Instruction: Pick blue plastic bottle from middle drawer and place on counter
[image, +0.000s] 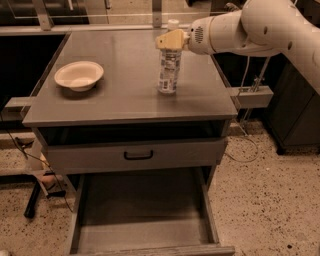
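The blue plastic bottle (167, 70) stands upright on the counter (125, 95), right of its middle, with its white cap showing at the top. My gripper (171, 39) reaches in from the right on the white arm, level with the bottle's neck, and covers the neck from the front. The middle drawer (145, 220) is pulled out at the bottom of the cabinet, and its grey floor is bare.
A cream bowl (79, 75) sits on the left part of the counter. A grey drawer front with a black handle (138, 155) is shut above the open drawer. Speckled floor lies to the right, and dark furniture stands behind the arm.
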